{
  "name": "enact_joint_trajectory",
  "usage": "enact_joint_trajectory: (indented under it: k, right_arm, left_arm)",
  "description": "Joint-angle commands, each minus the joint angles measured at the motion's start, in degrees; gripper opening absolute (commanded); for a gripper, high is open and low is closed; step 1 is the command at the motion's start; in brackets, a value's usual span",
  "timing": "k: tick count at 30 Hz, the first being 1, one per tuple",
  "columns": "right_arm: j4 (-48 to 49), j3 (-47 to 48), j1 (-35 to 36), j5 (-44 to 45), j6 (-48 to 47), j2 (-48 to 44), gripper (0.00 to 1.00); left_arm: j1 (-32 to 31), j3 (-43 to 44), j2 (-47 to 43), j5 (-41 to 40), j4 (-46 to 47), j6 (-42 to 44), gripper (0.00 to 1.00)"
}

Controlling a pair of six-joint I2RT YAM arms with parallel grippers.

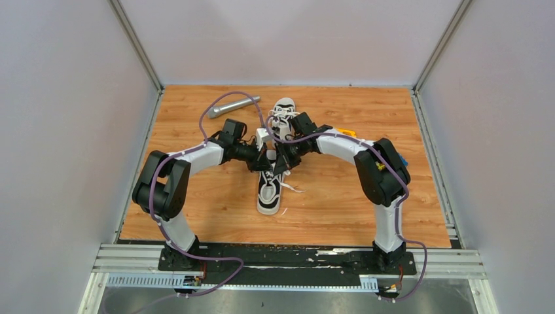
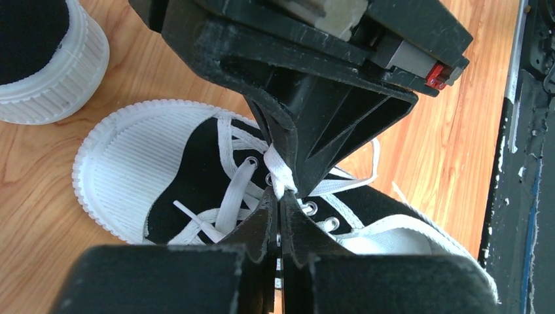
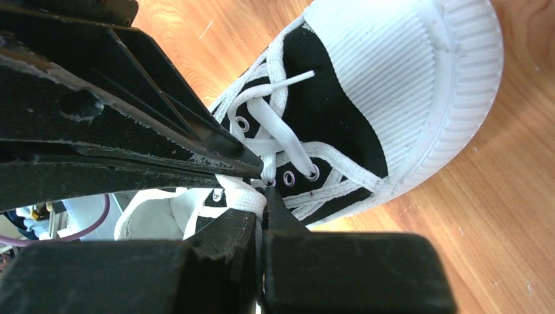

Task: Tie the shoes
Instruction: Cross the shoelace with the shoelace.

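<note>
The near shoe [image 1: 269, 193], black and white with a white toe cap, lies on the wooden table, toe toward the back. The second shoe [image 1: 285, 110] lies behind it. Both grippers meet tip to tip over the near shoe's lacing. In the left wrist view my left gripper [image 2: 280, 196] is shut on a white lace [image 2: 279, 174] above the eyelets, with the right gripper's fingers [image 2: 307, 137] pressing in from above. In the right wrist view my right gripper [image 3: 263, 195] is shut on a flat lace loop [image 3: 241, 194] beside the tongue. Loose lace ends trail right of the shoe [image 1: 293, 188].
A grey metal cylinder [image 1: 232, 105] lies at the back left of the table. Small orange [image 1: 348, 133] and blue [image 1: 402, 160] things show behind the right arm. Grey walls enclose the table on three sides; a metal rail [image 1: 288, 260] runs along the near edge.
</note>
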Motion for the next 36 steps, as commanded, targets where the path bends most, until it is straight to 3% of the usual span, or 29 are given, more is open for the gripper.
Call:
enact_joint_trajectory:
  k: [1, 6, 11, 17, 22, 30, 36]
  right_arm:
    - [2.77, -0.81, -0.64, 7.26, 1.71, -2.36, 0.00]
    - [1.75, -1.35, -0.65, 3.78, -1.29, -3.74, 0.00]
    - [1.60, -1.69, -1.20, 2.11, 0.86, -3.51, 0.00]
    - [3.34, -1.43, -2.78, 0.09, 7.52, -2.73, 0.00]
    - [3.38, 0.14, -3.02, 0.16, 10.25, -0.97, 0.00]
    - [2.30, -1.80, -3.01, 9.11, 17.26, -2.02, 0.00]
    - [1.29, 0.10, -1.67, 14.46, 22.71, -0.88, 0.00]
  left_arm:
    - [-1.08, 1.39, -2.17, 3.54, -0.37, -0.57, 0.00]
    - [-0.97, 2.46, -2.86, -5.00, -3.71, -0.33, 0.00]
    - [-0.78, 1.88, -2.92, -7.58, -2.34, -3.64, 0.00]
    - [0.05, -2.62, -5.15, 0.33, 7.12, -11.63, 0.00]
    - [0.06, -3.63, -5.96, 1.62, 11.50, -13.48, 0.00]
    - [-0.09, -0.92, -5.11, -5.19, 1.51, -6.86, 0.00]
    - [-1.14, -1.32, -5.12, -4.15, 1.91, -6.47, 0.00]
